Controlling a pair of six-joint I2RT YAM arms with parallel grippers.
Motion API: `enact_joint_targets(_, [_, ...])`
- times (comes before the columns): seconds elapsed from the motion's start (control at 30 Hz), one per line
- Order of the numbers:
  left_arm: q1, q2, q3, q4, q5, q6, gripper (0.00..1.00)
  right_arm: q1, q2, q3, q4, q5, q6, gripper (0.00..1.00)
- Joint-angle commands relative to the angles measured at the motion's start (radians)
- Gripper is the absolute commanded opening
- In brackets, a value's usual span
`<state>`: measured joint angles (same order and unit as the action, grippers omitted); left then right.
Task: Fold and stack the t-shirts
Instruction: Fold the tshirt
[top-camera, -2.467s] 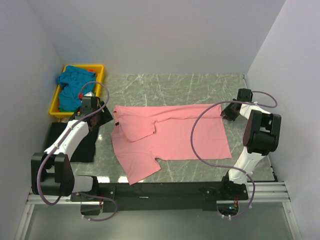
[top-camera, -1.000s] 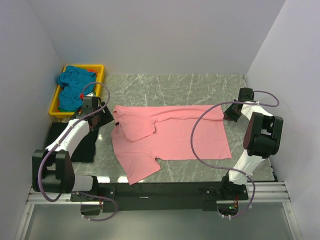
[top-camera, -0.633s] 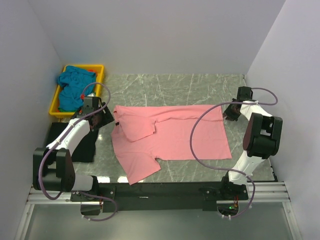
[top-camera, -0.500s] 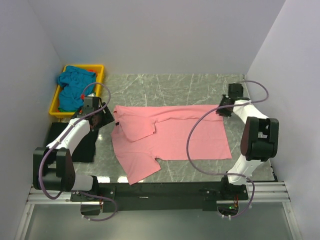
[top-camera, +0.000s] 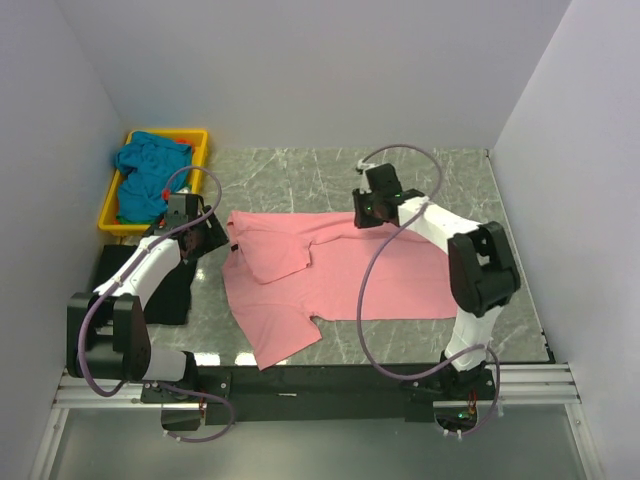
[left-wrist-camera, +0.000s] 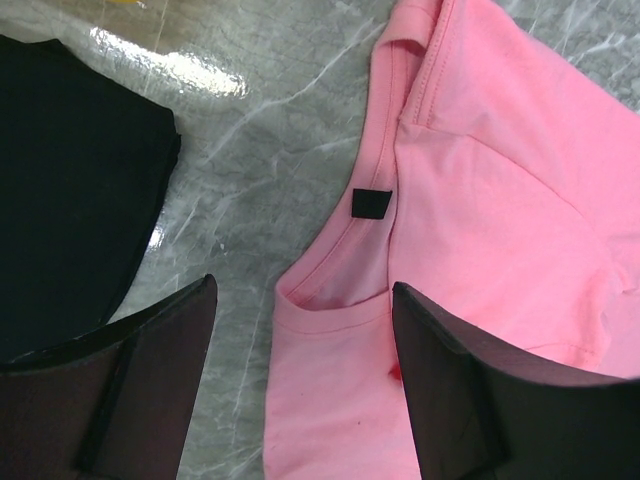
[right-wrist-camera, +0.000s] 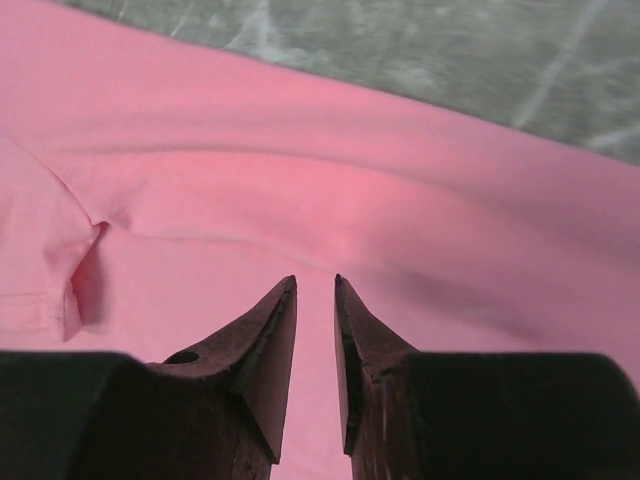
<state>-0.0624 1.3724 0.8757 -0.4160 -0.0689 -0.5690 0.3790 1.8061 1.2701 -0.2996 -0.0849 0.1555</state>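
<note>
Marble table (top-camera: 300, 170), white walls (top-camera: 300, 70), pink shirt (top-camera: 330, 280) flat at centre.
Left gripper (left-wrist-camera: 300, 300) spread wide; right gripper (right-wrist-camera: 314, 285) barely parted, empty.

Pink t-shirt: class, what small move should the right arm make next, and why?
Probably lower the right gripper and pinch the pink t-shirt near its far edge: the jaws hover slightly apart over flat cloth, holding nothing, and the shirt lies partly folded.
</note>
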Motion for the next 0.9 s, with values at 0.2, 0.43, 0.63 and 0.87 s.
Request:
enact_joint_targets(0.2, [-0.005, 0.004, 0.036, 0.006, 0.001, 0.011, 0.76, 0.087, 0.147, 0.156, -0.058, -0.059, -0.181, 0.31])
enact_joint_targets(0.43, [-0.004, 0.008, 0.037, 0.005, 0.007, 0.011, 0.76, 0.120, 0.212, 0.216, -0.095, -0.019, -0.237, 0.32])
enact_joint_targets(0.63, [-0.004, 0.013, 0.039, 0.003, 0.007, 0.014, 0.76, 0.135, 0.248, 0.261, -0.134, -0.010, -0.257, 0.32])
enact_joint_targets(0.87, [-0.004, 0.013, 0.037, 0.003, 0.009, 0.014, 0.77, 0.147, 0.289, 0.310, -0.177, -0.009, -0.275, 0.31])
